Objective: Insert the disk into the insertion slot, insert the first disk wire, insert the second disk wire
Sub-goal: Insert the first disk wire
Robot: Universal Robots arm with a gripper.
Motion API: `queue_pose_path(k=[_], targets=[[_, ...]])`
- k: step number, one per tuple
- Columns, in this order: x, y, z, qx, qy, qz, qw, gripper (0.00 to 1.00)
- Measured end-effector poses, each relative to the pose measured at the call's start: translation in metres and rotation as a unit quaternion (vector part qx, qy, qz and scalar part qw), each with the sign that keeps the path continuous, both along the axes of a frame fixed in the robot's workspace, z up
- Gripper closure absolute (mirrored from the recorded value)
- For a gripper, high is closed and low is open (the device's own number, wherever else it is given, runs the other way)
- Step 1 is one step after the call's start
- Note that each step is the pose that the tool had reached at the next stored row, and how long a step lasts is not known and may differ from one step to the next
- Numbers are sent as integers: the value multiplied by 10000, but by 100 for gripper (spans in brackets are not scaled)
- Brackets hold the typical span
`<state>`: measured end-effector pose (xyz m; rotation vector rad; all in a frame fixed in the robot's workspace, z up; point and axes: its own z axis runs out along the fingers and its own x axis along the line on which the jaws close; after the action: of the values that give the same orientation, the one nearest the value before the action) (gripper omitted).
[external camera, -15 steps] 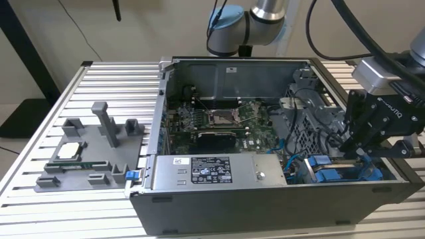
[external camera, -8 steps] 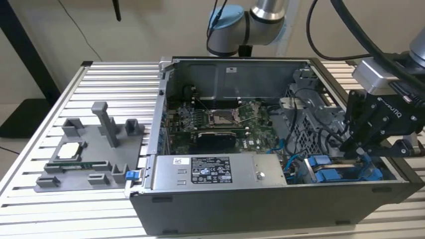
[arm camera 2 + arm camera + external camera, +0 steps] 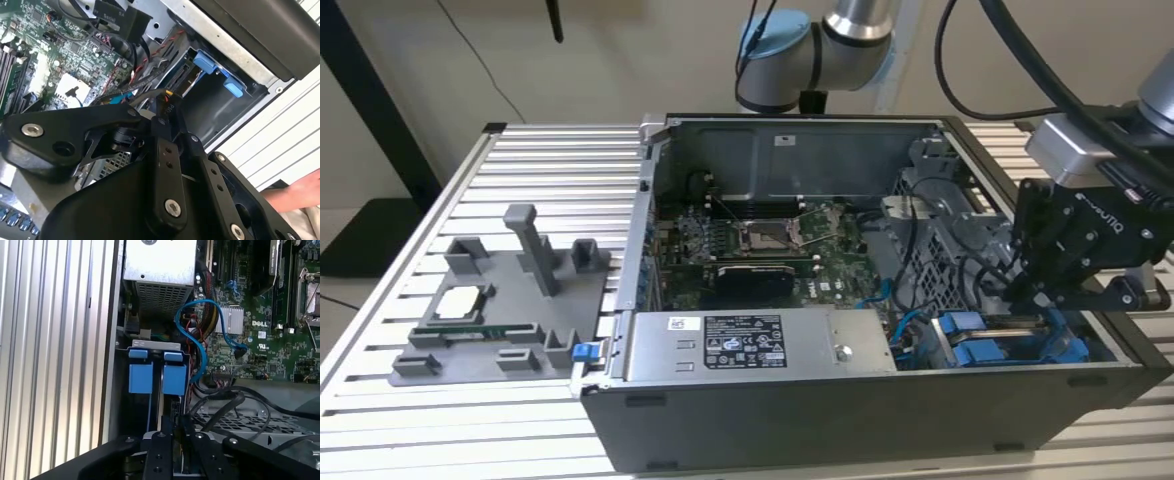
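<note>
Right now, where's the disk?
The disk sits in the slot at the case's corner on the exterior view's right, beside the power supply. The tool, shut on a wire, hangs just above it.

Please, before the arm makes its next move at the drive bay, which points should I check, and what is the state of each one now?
1. Disk seated: the blue carrier sits inside the insertion slot. Ok.
2. Grip: the fingers are closed on a black plug. Ok.
3. Plug lined up with the disk's socket: cannot tell.
4. Path free: a blue cable loops right beside the slot. Cannot tell.
5. People clear: a hand is close beside the case. Not ok, I would wait.
</note>
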<state>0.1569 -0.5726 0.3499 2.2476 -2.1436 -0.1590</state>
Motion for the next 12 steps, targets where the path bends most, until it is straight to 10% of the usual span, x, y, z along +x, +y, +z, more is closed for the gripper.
queue_pose_path(k=[12], targets=[[63, 27, -102, -1, 0, -1, 10000, 100]])
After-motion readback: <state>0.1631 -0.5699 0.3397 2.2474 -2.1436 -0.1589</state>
